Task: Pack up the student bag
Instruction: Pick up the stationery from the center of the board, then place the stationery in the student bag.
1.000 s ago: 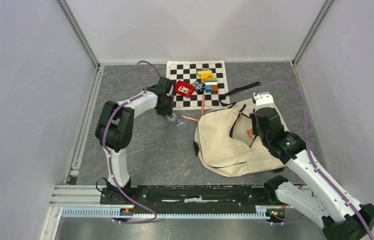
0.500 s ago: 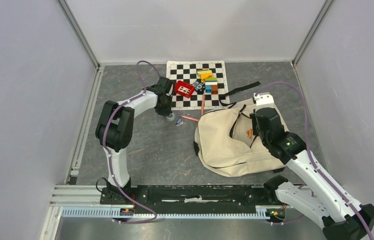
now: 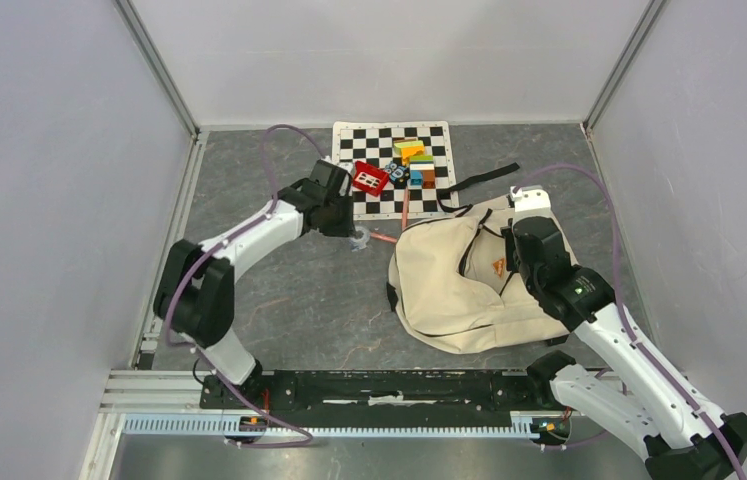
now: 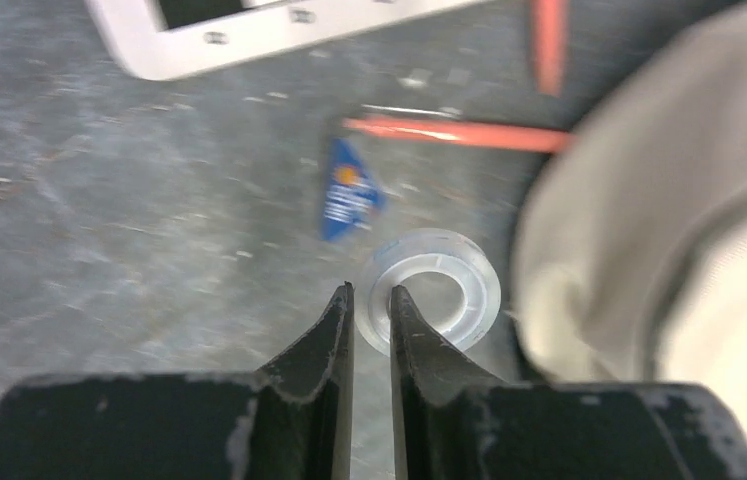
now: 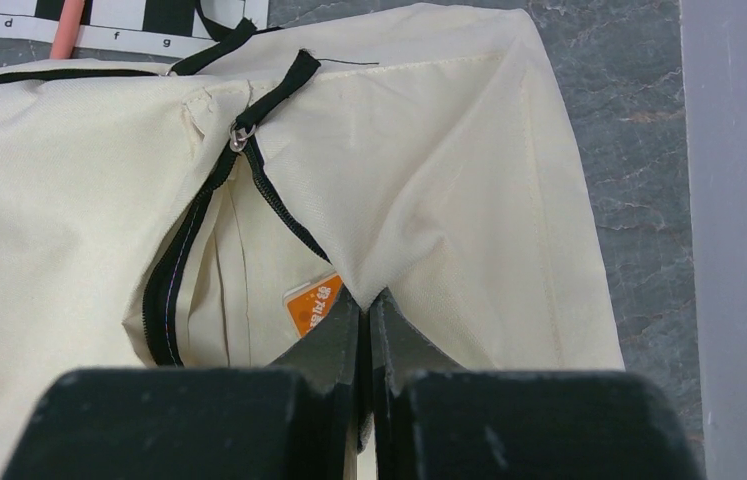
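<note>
The cream student bag (image 3: 449,285) lies on the floor at the right, its black zipper open. My right gripper (image 3: 511,262) is shut on a fold of the bag's fabric (image 5: 429,180) at the edge of the opening and holds it pinched; its fingertips (image 5: 367,300) meet on the cloth. An orange label (image 5: 311,303) shows inside. My left gripper (image 3: 354,238) is just left of the bag. Its jaws (image 4: 371,295) pinch the wall of a clear tape roll (image 4: 449,290), one finger inside the ring and one outside.
A chessboard mat (image 3: 394,170) at the back holds a red block (image 3: 369,178) and several coloured blocks (image 3: 414,160). Two red pencils (image 3: 381,238) and a small blue packet (image 4: 349,195) lie by the tape roll. A black strap (image 3: 479,180) trails from the bag.
My left arm has moved up, lifting its gripper and the tape roll above the floor. The right arm and the bag have stayed still.
</note>
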Robot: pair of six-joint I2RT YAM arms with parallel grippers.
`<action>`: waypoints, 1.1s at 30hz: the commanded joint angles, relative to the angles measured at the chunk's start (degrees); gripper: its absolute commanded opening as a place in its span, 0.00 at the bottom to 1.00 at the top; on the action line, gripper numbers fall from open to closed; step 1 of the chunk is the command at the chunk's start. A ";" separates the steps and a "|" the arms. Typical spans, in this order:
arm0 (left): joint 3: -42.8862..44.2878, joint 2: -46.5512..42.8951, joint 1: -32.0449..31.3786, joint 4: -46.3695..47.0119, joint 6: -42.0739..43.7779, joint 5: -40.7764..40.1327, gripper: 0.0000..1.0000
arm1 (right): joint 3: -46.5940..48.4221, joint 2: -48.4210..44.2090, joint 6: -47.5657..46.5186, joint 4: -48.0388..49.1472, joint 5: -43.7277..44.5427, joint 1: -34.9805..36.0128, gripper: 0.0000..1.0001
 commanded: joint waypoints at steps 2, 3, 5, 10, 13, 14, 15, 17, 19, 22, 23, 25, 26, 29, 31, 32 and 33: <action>-2.78 -8.98 -10.67 5.76 -9.72 0.70 0.12 | 1.41 -0.74 1.20 4.77 0.19 0.04 0.00; -2.77 -9.57 -13.72 6.74 -11.04 -0.33 0.12 | 1.20 -0.93 1.37 5.37 -0.26 0.03 0.00; -1.49 -9.12 -18.65 9.08 -14.15 -1.32 0.12 | 1.01 -0.98 1.72 6.28 -1.06 0.04 0.00; 5.68 -3.45 -26.96 12.45 -19.49 -2.19 0.12 | 1.31 -0.58 2.09 7.17 -2.08 0.04 0.00; 10.20 1.19 -30.09 13.25 -20.84 -2.61 0.12 | 1.75 -0.45 2.01 7.24 -2.05 0.04 0.00; 11.98 2.81 -30.79 13.01 -21.03 -2.62 0.12 | 1.87 -0.45 1.99 7.38 -2.10 0.04 0.00; 13.87 4.15 -31.45 12.58 -21.18 -2.60 0.12 | 2.01 -0.45 1.86 7.39 -2.06 0.04 0.00; 16.17 6.34 -32.13 13.12 -21.80 -2.66 0.12 | 2.17 -0.49 1.88 7.53 -2.13 0.04 0.00; 18.11 8.40 -32.42 13.90 -22.26 -2.64 0.12 | 2.01 -0.59 1.99 7.86 -2.30 0.08 0.00; 21.43 11.76 -32.50 13.25 -22.76 -4.24 0.12 | 1.74 -0.50 2.00 7.95 -2.67 0.04 0.00; 22.08 12.67 -32.58 13.40 -23.07 -4.61 0.12 | 1.64 -0.54 2.01 7.96 -2.68 -0.01 0.00; 23.04 14.04 -32.69 14.46 -23.97 -5.75 0.12 | 1.37 -0.79 2.16 7.96 -2.51 0.03 0.00; 23.47 14.73 -32.69 15.03 -24.37 -6.42 0.12 | 1.14 -0.88 2.30 7.99 -2.29 -0.02 0.00; 26.99 17.89 -33.06 15.70 -24.47 -6.78 0.12 | 0.70 -1.14 2.64 8.11 -2.31 0.04 0.00; 30.59 20.49 -33.53 14.12 -24.05 -6.82 0.12 | 0.56 -0.99 2.62 8.07 -2.23 0.04 0.00; 32.36 21.55 -33.62 13.65 -23.83 -6.89 0.12 | 0.56 -1.04 2.75 8.14 -2.14 0.04 0.00; 33.80 22.58 -33.62 13.28 -23.85 -6.89 0.12 | 0.56 -1.06 2.76 8.11 -2.14 0.04 0.00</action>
